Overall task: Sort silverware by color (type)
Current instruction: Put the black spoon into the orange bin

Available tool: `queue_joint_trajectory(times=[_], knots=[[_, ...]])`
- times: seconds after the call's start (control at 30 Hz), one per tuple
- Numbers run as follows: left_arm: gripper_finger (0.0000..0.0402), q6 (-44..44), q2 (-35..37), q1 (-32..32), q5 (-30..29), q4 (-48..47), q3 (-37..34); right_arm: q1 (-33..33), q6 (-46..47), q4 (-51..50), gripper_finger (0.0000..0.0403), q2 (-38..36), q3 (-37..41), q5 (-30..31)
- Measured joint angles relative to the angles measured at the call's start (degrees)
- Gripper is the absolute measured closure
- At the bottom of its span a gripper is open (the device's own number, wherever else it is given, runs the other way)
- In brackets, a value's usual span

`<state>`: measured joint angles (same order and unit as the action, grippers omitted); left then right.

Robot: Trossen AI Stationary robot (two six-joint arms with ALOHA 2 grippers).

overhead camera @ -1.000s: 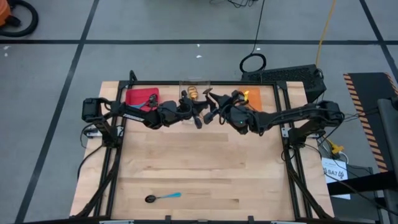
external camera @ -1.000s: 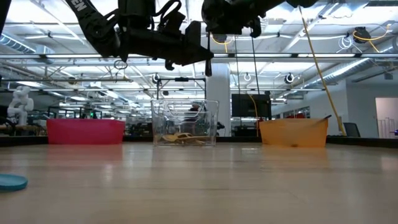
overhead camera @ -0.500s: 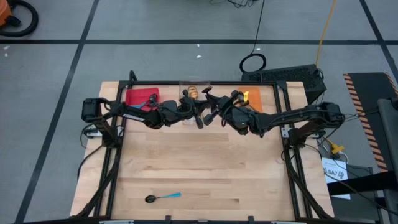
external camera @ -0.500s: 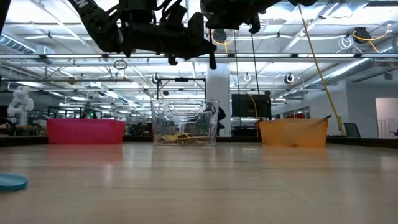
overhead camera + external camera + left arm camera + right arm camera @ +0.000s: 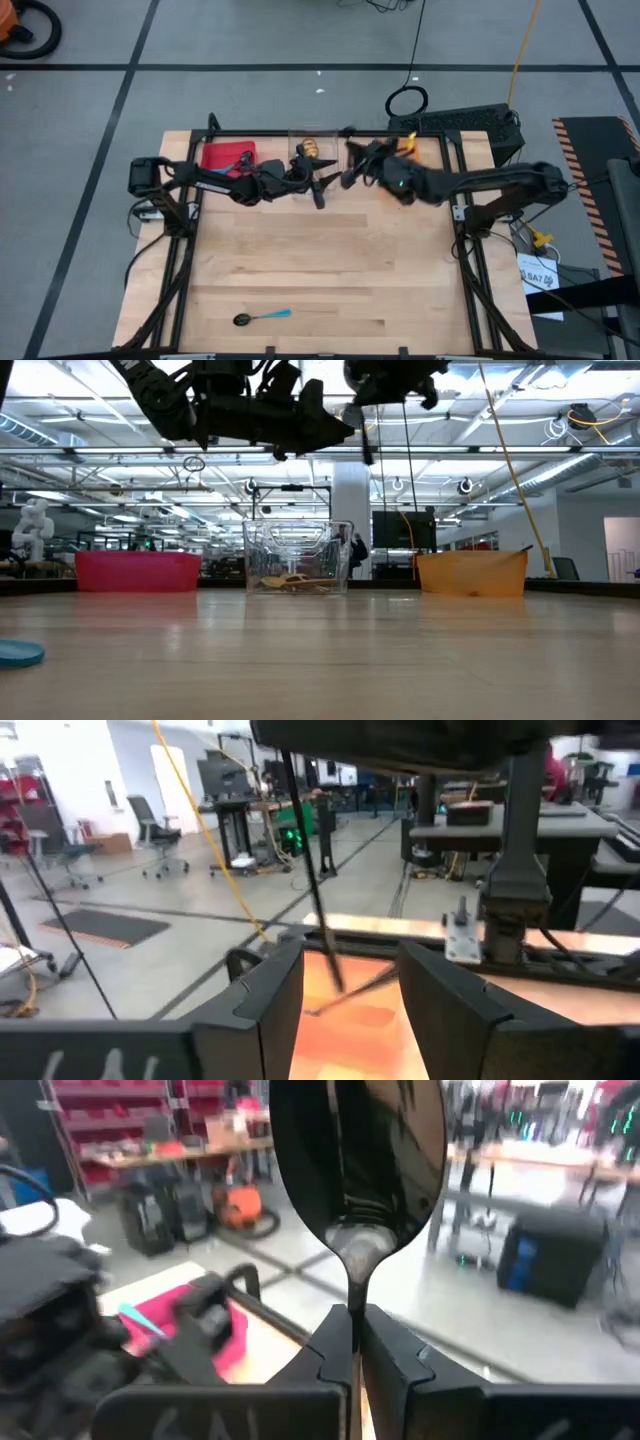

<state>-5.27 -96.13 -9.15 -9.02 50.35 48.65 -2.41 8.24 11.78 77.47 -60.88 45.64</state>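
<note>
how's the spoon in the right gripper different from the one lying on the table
The spoon in the right gripper is dark metal all over; the spoon on the table has a dark bowl and a light blue handle. The first is clamped by its handle in the shut right gripper, raised near the far bins; the second lies flat and alone near the front edge of the table, untouched. Both are small spoons not yet binned.

open lab hall: desks (image 5: 520, 825), ceiling lights (image 5: 560, 428)

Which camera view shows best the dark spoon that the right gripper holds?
The right wrist view: the dark spoon fills it, handle pinched in the right gripper. The left wrist and low views show a thin dark handle; the high view barely shows it.
</note>
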Motion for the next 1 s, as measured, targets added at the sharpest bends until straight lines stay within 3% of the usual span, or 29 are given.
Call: queue_joint_trajectory(times=[0.27, 0.53, 0.67, 0.77, 1.0], knots=[[0.023, -1.13, 4.97, -2.05, -0.22, -11.04, 0.04, -13.88, 12.01, -38.91, 0.0399, -3.5, -15.49, -18.23], [0.0229, -3.75, 7.82, -4.59, -0.91, -18.76, 0.0, -29.83, 13.5, -61.6, 0.0399, 2.22, -25.61, -45.3], [0.0229, -6.26, 9.15, -6.74, -5.38, -19.79, 0.0, -35.12, 13.13, -68.11, 0.0399, 4.69, -26.26, -54.38], [0.0229, -8.17, 10.19, -8.57, -7.95, -20.65, 0.0, -37.61, 12.29, -72.93, 0.0399, 6.4, -26.23, -59.17], [0.0229, -12.04, 11.09, -12.99, -10.81, -21.52, 0.0, -41.54, 10.35, -88.22, 0.0399, 9.99, -26.15, -61.99]])
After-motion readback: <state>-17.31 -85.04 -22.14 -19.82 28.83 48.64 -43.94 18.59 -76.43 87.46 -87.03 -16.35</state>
